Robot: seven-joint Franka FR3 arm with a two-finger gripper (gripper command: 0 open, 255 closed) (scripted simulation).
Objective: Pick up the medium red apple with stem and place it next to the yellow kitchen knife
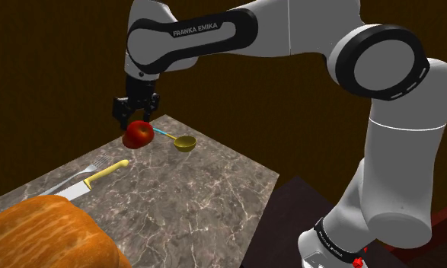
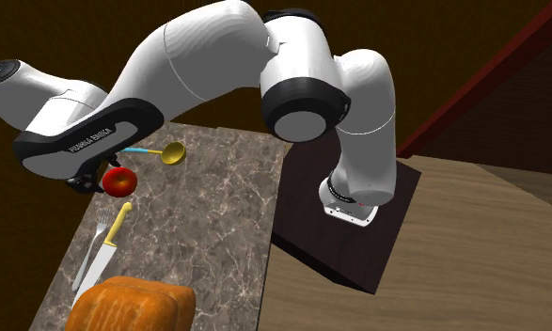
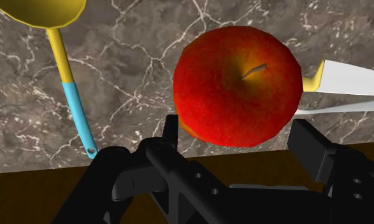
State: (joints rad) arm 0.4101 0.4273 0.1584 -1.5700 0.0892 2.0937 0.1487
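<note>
Shoulder view: the claw [image 1: 135, 113] is open, with the red apple [image 1: 138, 135] just below it, over the worktop [image 1: 199, 190] edge.

Second exterior view: the yellow knife [image 2: 107, 244] is lying near, handle toward the claw.

Wrist view: the stem [image 3: 254, 71] is pointing up and to the right. Not yet carrying; next, closing on the apple.

Counter [image 1: 214, 190]: grey-brown marbled stone top with pale veins, one square corner toward the shoulder view's right. Wall [image 1: 46, 61] behind it: dark brown, faintly grained, dim. Floor [image 2: 490, 244]: light wood planks, in the second exterior view. Red-brown trim strip [image 2: 481, 77] runs along the wall's foot. Light falls brighter on the counter than on the wall.
</note>
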